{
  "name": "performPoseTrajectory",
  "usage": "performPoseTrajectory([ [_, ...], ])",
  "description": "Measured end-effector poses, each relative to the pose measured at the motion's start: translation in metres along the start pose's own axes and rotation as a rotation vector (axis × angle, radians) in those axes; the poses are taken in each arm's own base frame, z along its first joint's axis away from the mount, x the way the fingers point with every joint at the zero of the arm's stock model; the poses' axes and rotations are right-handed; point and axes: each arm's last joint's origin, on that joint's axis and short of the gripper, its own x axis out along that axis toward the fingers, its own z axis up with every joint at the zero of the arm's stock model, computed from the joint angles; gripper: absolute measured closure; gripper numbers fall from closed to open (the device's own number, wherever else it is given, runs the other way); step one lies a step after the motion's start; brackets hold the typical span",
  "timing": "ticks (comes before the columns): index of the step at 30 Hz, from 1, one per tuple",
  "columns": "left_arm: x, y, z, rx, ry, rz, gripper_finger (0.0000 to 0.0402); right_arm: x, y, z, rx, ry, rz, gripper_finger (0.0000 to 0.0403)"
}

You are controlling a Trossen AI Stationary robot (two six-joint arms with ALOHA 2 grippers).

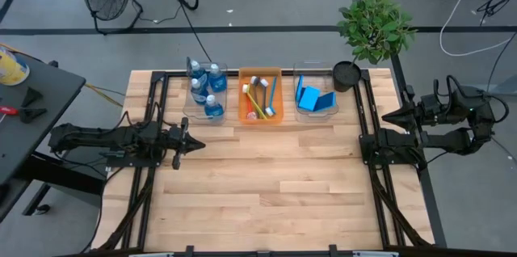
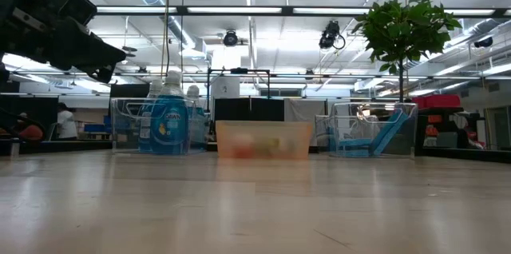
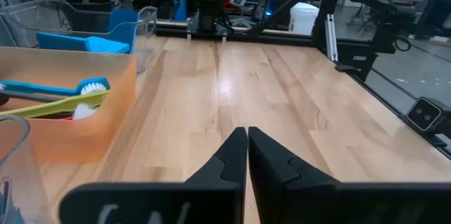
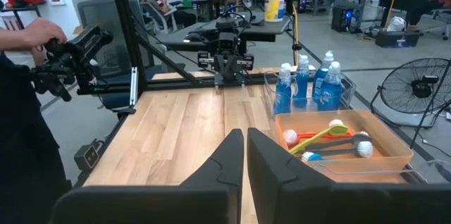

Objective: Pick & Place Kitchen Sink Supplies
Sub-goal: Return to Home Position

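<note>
Left gripper (image 1: 194, 145) over the bench's (image 1: 283, 200) left side, fingers (image 3: 224, 164) pressed together, holding nothing. Right gripper (image 1: 386, 116) out at the right edge, fingers closed as well, empty.

Both arms are black all over. The left arm (image 1: 121, 142) is built from long, boxy links with rounded joints between them, and thin black cables (image 1: 127, 121) run beside it. The right arm (image 1: 440, 128) has the same build, and black cables make loops over its wrist part. The left gripper (image 3: 246, 132) has two dark fingers (image 3: 224, 164); each one is a flat wedge that becomes narrow toward the tip, with a small step on its side. The right gripper (image 4: 244, 133) has fingers of the same form.
</note>
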Motion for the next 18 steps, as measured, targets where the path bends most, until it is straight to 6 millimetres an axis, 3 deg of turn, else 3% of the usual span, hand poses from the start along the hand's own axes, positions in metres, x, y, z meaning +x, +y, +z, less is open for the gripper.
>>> performPoseTrajectory([
  [18,-0.0026,-0.0009,0.0033,0.002,-0.046,-0.010,0.0376,0.0001,0.0000,0.0000,0.000,0.000,0.000,0.0378],
])
